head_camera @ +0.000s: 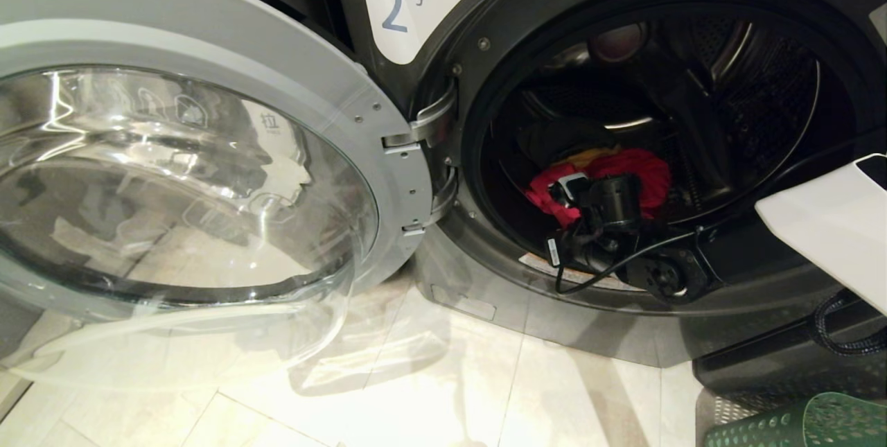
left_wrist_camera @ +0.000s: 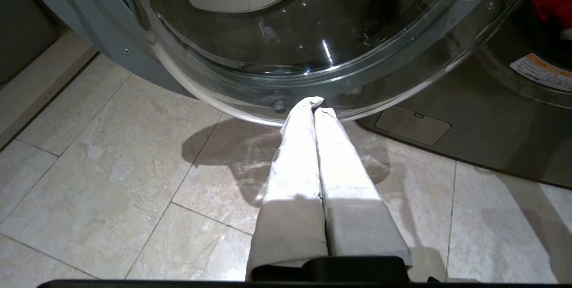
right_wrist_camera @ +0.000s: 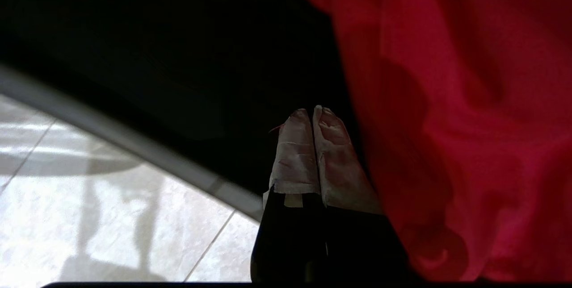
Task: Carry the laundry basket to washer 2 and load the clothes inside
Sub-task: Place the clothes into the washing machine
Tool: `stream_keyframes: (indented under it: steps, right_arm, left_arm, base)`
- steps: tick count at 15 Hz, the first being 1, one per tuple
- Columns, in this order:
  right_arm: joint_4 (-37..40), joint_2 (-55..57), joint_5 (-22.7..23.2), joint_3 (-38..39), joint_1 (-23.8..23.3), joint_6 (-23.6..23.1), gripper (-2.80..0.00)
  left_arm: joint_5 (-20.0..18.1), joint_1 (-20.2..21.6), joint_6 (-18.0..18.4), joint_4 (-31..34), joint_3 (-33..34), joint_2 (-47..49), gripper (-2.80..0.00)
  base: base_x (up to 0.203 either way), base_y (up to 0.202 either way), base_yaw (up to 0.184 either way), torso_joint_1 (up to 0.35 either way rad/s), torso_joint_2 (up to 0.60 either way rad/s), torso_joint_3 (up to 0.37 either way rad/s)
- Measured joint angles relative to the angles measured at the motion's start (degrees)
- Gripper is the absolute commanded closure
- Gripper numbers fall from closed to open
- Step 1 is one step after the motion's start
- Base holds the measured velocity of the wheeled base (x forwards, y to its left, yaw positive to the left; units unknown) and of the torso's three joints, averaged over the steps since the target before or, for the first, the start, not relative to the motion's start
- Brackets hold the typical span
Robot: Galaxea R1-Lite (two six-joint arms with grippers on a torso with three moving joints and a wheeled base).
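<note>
Washer 2 [head_camera: 402, 3] stands with its round glass door [head_camera: 187, 177] swung wide to the left. In the drum lie the clothes: a bright red garment [head_camera: 641, 170], a yellow-orange one [head_camera: 597, 154] and a dark piece [head_camera: 561, 138]. My right gripper [head_camera: 565, 192] reaches into the drum opening against the red garment [right_wrist_camera: 469, 123]. The right gripper [right_wrist_camera: 311, 111] is shut, its taped fingers pressed together with no cloth seen between them. A corner of the green laundry basket [head_camera: 797, 423] shows at the bottom right. My left gripper [left_wrist_camera: 316, 104] is shut and empty, low beside the door glass [left_wrist_camera: 290, 33].
The open door fills the left half of the head view above pale floor tiles [head_camera: 416, 391]. A white part of my right arm [head_camera: 824, 225] crosses in front of the drum's right side. A black cable [head_camera: 838, 336] loops below it.
</note>
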Motion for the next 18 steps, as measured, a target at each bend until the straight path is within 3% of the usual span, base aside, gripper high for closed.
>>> stream_keyframes:
  steps: [5, 10, 13, 16, 18]
  right_arm:
    - [3.7, 5.33, -4.04, -10.74, -5.19, -4.22, 0.0]
    - [3.48, 11.62, -11.22, -20.62, -7.59, -6.73, 0.0]
    - [3.17, 15.71, -17.07, -27.44, -8.42, -9.6, 0.0]
    - [2.4, 20.17, -25.85, -35.09, -8.85, -12.33, 0.0]
    - [-1.88, 22.52, -28.49, -38.28, -8.88, -14.07, 0.0]
  left_arm:
    - [0.01, -0.02, 0.02, 0.0, 0.0, 0.0, 0.0]
    - [0.0, -0.02, 0.0, 0.0, 0.0, 0.0, 0.0]
    - [0.0, -0.02, 0.0, 0.0, 0.0, 0.0, 0.0]
    - [0.0, -0.02, 0.0, 0.0, 0.0, 0.0, 0.0]
    - [-0.01, -0.02, -0.02, 0.01, 0.0, 0.0, 0.0]
  base:
    - [0.0, 0.0, 0.0, 0.0, 0.0, 0.0]
    - [0.0, 0.0, 0.0, 0.0, 0.0, 0.0]
    - [0.0, 0.0, 0.0, 0.0, 0.0, 0.0]
    - [0.0, 0.0, 0.0, 0.0, 0.0, 0.0]
    - [0.0, 0.0, 0.0, 0.0, 0.0, 0.0]
